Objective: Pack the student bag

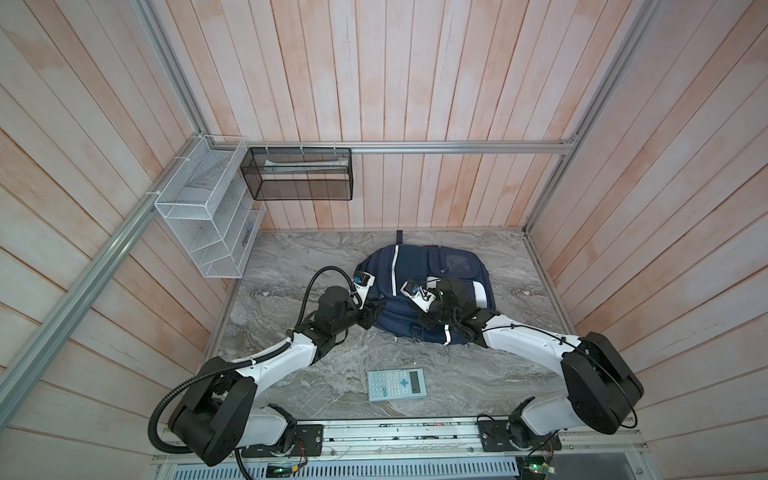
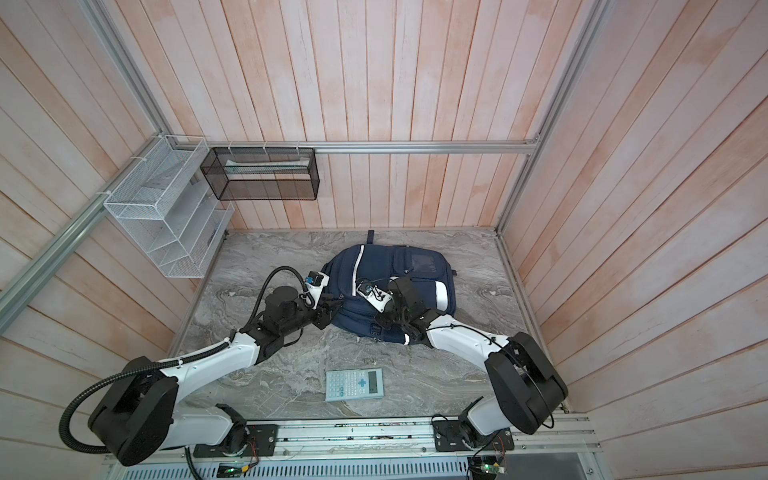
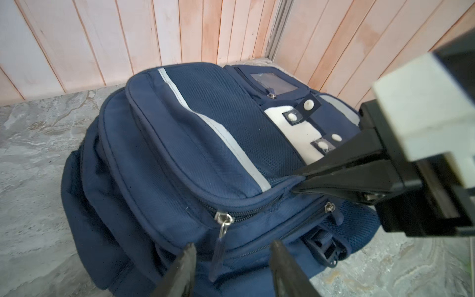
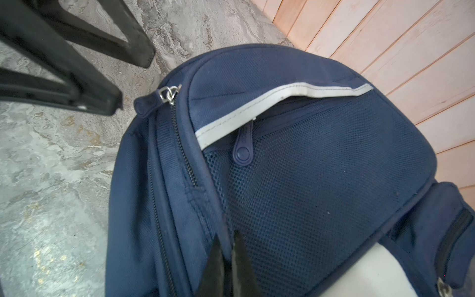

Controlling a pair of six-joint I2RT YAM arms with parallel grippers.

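Your right jaws clamp the student bag (image 1: 419, 266) by its seam, frame centre, likely anchoring it while left jaws sit apart beside the zipper pull (image 3: 224, 221).

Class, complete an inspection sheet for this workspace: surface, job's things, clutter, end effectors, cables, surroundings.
Surface: grey marble table, no spills seen.
Job's things: bag lies mid-table; calculator nearer the arm bases, apart from it.
Clutter: nothing seen.
End effectors: left end effector open, a zip pull between its jaws; right end effector shut on the bag's pocket edge.
Cables: black hose loops at the left wrist.
Surroundings: plank walls, metal frame; white rack and black basket hang at the far left.
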